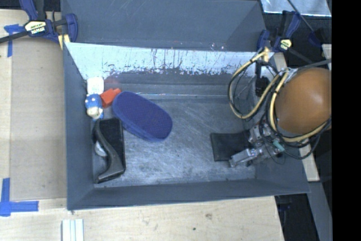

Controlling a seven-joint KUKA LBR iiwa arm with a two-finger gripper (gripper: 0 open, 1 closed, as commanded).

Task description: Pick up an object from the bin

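My gripper (246, 157) is low in the bin's right front corner, reaching in from the right under the arm's orange dome. Its tip lies at the front right edge of a flat black rectangular pad (224, 145) on the bin floor. I cannot tell whether it touches the pad. A dark blue oval case (142, 115) lies further left, towards the middle of the bin.
Along the left wall lies a black angular tool with a shiny part (110, 150). Behind it, in the back left corner, sit small white, blue and orange pieces (96, 100). Bare floor stretches between the blue case and the black pad.
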